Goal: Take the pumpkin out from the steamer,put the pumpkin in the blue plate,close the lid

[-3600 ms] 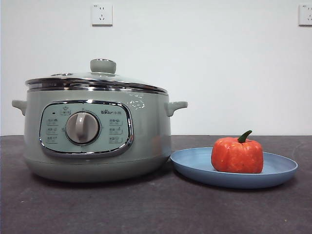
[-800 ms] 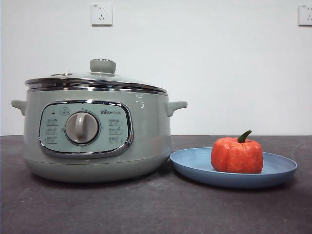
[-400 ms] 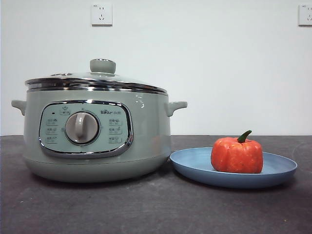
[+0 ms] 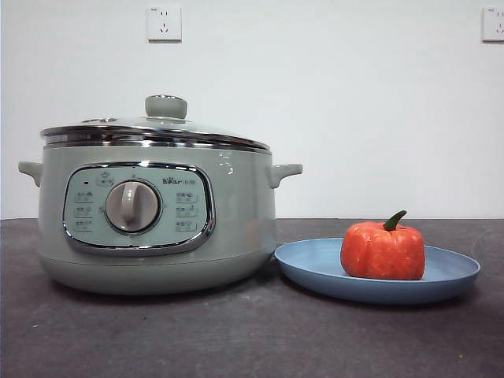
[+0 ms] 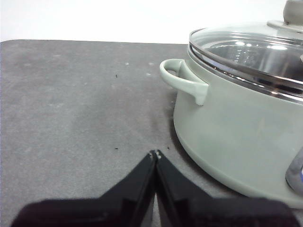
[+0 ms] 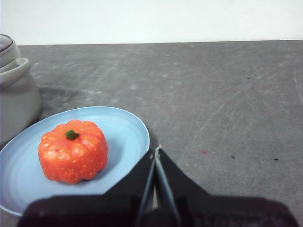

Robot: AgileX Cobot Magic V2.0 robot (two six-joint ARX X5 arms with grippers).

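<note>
Pumpkin [image 4: 383, 251] sits upright on the plate [image 4: 315, 264], just beside the steamer [image 4: 236, 228]. Lid [image 4: 157, 130] is seated on the steamer. Left gripper [image 5: 155, 153] rests near the steamer's handle, jaws pressed together, empty. Right gripper [image 6: 156, 149], likewise closed on nothing, rests beside the plate's rim.

Bare tabletop [image 4: 236, 339] in front of steamer [image 4: 157, 228] and blue plate [image 4: 449, 272]. Open air above lid [image 4: 157, 130] and pumpkin [image 4: 383, 250]. No gap between steamer and plate rim: nearly touching, blocked for passage.
</note>
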